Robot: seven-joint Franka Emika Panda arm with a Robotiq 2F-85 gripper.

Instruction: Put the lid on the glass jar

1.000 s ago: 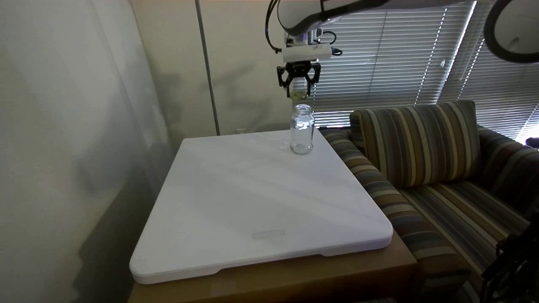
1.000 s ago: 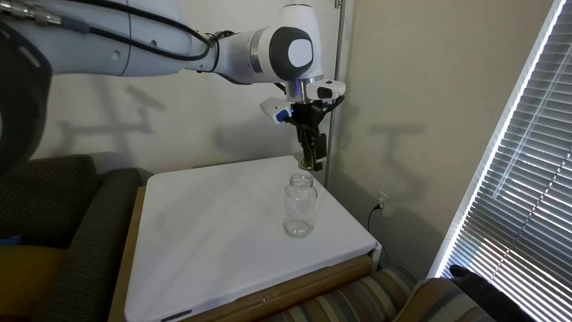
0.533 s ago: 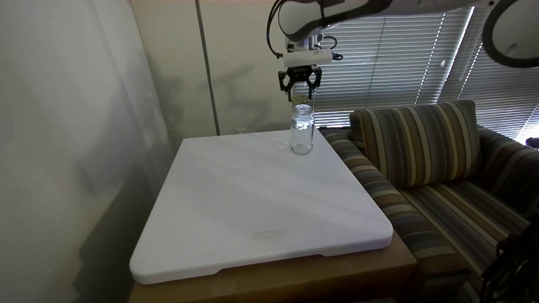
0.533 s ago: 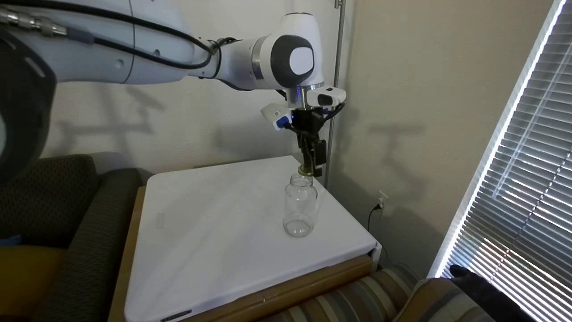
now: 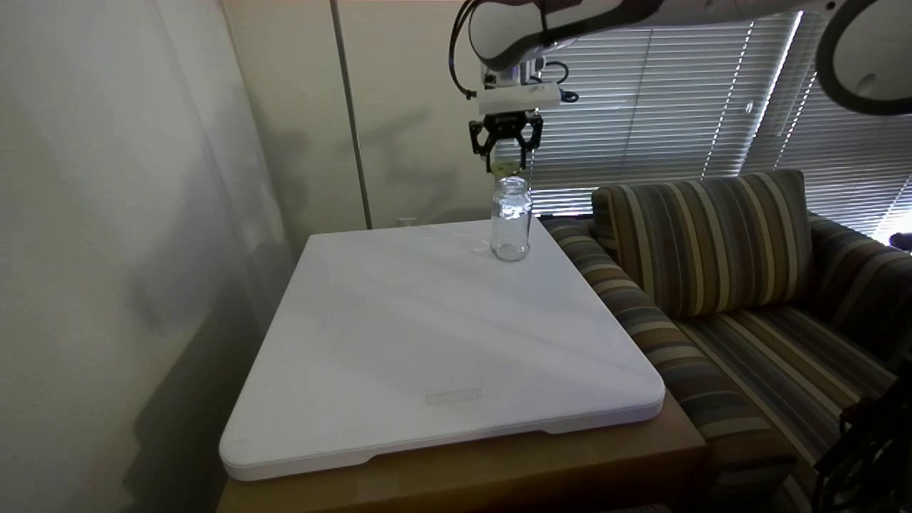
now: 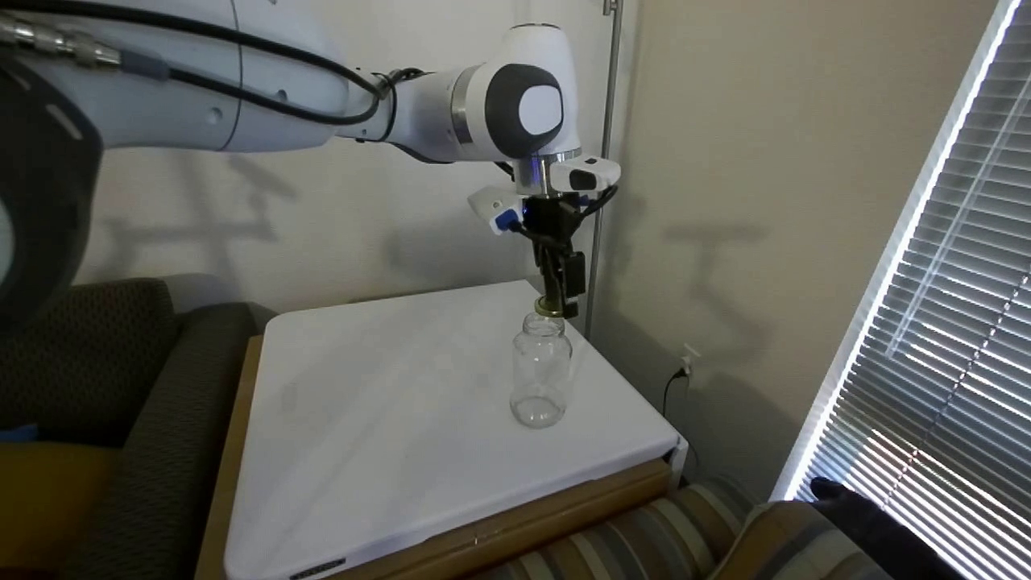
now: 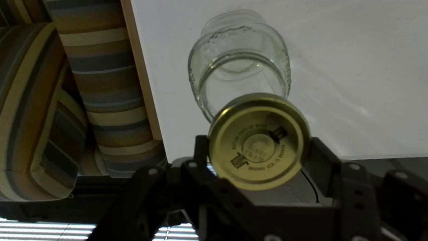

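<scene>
The gold lid [image 7: 259,147] is pinched at its rim between the two fingers of my gripper [image 7: 259,149], its printed top facing the wrist camera. Clear and upright, the glass jar [image 6: 541,370] stands on the white tabletop near one edge. In both exterior views the lid [image 5: 506,169] hangs right above the jar's mouth; whether they touch, I cannot tell. From the wrist camera the lid covers the nearer part of the mouth of the jar [image 7: 240,38], and the far part shows beyond it. My gripper [image 6: 558,309] points downward over the jar.
Below the jar spreads the white tabletop [image 5: 427,320], set on a brown base. A striped armchair [image 5: 712,249] adjoins one side of it. Walls rise behind, with a metal pole [image 6: 610,121] in the corner. Blinds [image 6: 934,322] cover the window.
My gripper has come down with the lid, from a visible gap over the jar to just above its mouth. Over the last half second it has shifted slightly sideways. The jar has stayed put.
</scene>
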